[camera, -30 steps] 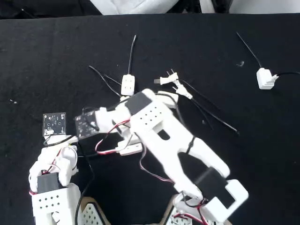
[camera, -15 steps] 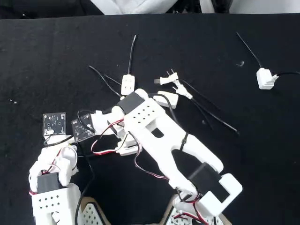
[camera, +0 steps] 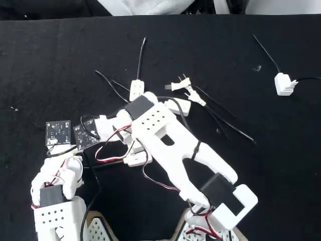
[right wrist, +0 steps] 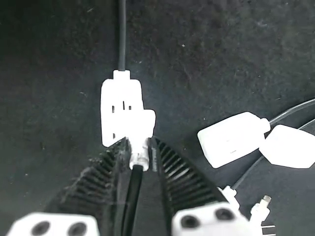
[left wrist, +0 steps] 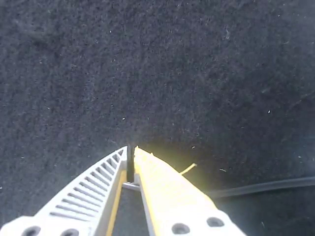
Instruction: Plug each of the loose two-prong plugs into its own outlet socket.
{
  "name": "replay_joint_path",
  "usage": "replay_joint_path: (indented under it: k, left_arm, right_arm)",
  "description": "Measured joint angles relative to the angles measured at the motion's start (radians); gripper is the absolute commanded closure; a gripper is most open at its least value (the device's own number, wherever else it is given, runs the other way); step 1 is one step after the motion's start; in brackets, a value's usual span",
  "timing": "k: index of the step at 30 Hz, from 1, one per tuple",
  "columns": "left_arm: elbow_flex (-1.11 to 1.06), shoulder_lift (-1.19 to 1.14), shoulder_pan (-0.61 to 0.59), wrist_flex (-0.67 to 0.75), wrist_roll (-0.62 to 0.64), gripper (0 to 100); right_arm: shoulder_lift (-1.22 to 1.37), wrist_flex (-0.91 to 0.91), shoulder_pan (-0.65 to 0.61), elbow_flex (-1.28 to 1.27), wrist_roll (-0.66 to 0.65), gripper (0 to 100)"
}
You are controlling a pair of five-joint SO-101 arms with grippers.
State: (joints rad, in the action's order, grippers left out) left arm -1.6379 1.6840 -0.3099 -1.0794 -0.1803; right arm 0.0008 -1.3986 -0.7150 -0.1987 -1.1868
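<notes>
Two-prong plug (right wrist: 140, 156), white with a black cord, sits pinched between the dark ribbed fingers of the right gripper (right wrist: 140, 145), its front end touching the near edge of the white outlet socket (right wrist: 120, 110); whether the prongs are seated in a slot cannot be told. The socket's face shows pairs of dark slots (any lettering on it is too small to read), and a black cord leaves its far end. From the high view, the right arm (camera: 170, 145) stretches from the front edge across the black cloth table (camera: 50, 60) to the outlet socket (camera: 136, 91) near the middle. Just beside that socket, on the side away from the left arm, lie two white outlet sockets (right wrist: 230, 139), touching each other, and beyond them two loose plugs (camera: 176, 86) with bare prongs and thin black cords, close together. A white adapter (camera: 284, 84) rests well apart, near the far right corner. The left arm (camera: 55, 191) stands at the front left, and the left gripper (left wrist: 131, 150) has its white and yellow fingers pressed together over bare cloth, holding nothing, with a black cable (left wrist: 261, 187) lying near it. A small circuit board (camera: 58, 131) by that arm carries marks too fine to read.
</notes>
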Motion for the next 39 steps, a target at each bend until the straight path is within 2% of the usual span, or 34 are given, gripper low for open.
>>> replay_joint_path:
  k: [2, 5, 9, 14, 17, 19, 26, 34, 39]
  left_arm:
    - [0.000, 0.000, 0.000, 0.000, 0.000, 97]
    - [0.000, 0.000, 0.000, 0.000, 0.000, 97]
    - [0.000, 0.000, 0.000, 0.000, 0.000, 97]
    - [0.035, 0.002, 0.025, 0.000, 0.009, 97]
    - [0.046, 0.000, 0.066, 0.000, 0.069, 97]
    - [0.046, 0.000, 0.080, 0.000, 0.086, 97]
    - [0.043, 0.000, 0.081, 0.000, 0.078, 97]
    - [0.025, 0.000, 0.081, 0.000, 0.072, 97]
    - [0.025, 0.000, 0.081, 0.000, 0.072, 97]
  right_arm:
    - [0.000, -0.012, 0.000, 0.020, 0.026, 98.8]
    - [0.000, -0.015, 0.000, 0.044, 0.135, 98.8]
    - [-0.014, -0.012, 0.000, 0.044, 0.181, 98.8]
    - [-0.078, 0.103, -0.003, 0.034, 0.319, 98.8]
    - [-0.114, 0.150, -0.008, -0.028, 0.342, 98.8]
    - [-0.135, 0.149, -0.008, -0.077, 0.313, 98.8]
    - [-0.175, -0.026, -0.003, -0.120, 0.060, 98.8]
    - [-0.176, -0.032, 0.066, -0.138, 0.015, 98.8]
    - [-0.120, -0.026, 0.166, -0.138, -0.054, 98.8]
